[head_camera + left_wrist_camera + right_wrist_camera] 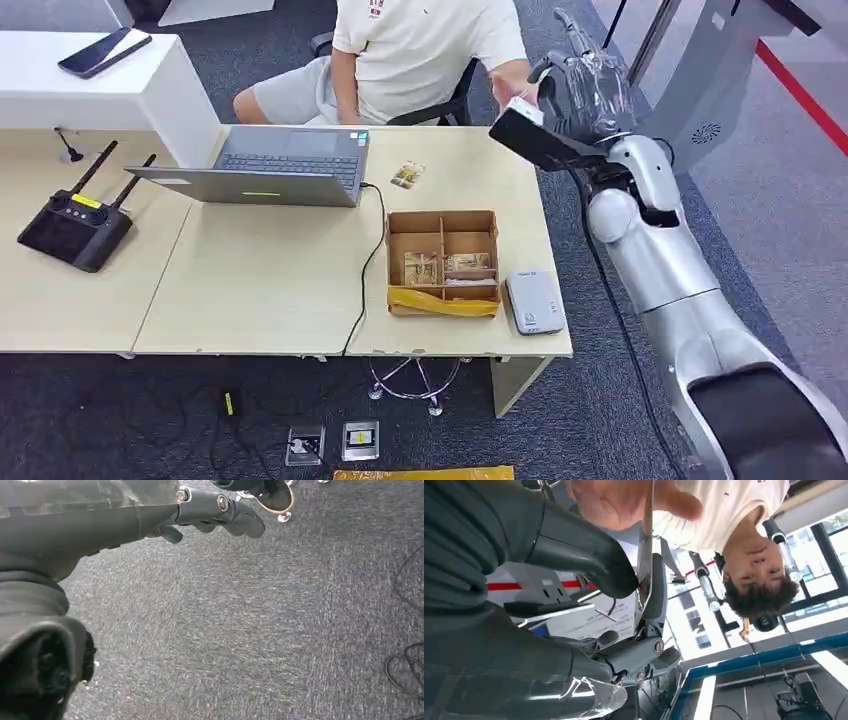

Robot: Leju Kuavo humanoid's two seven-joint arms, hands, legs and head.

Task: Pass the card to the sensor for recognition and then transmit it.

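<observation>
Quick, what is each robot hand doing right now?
Left hand: holds nothing, hanging over the carpet; whether open or closed cannot be told.
Right hand: pinching the card, held up to a person's hand.

Floor: dark grey carpet (120,400), cables trailing | Furniture: pale wooden desk (250,300), white counter (120,90) far left | Far right: red floor stripe (800,85)

No word, number or brand can be read in any view. The person's white shirt (425,40) bears a small red mark at the chest, too small to make out, and the black remote controller on the desk (250,290) carries a yellow label whose print is illegible. The keys of the laptop (275,165) are too blurred to read.
</observation>
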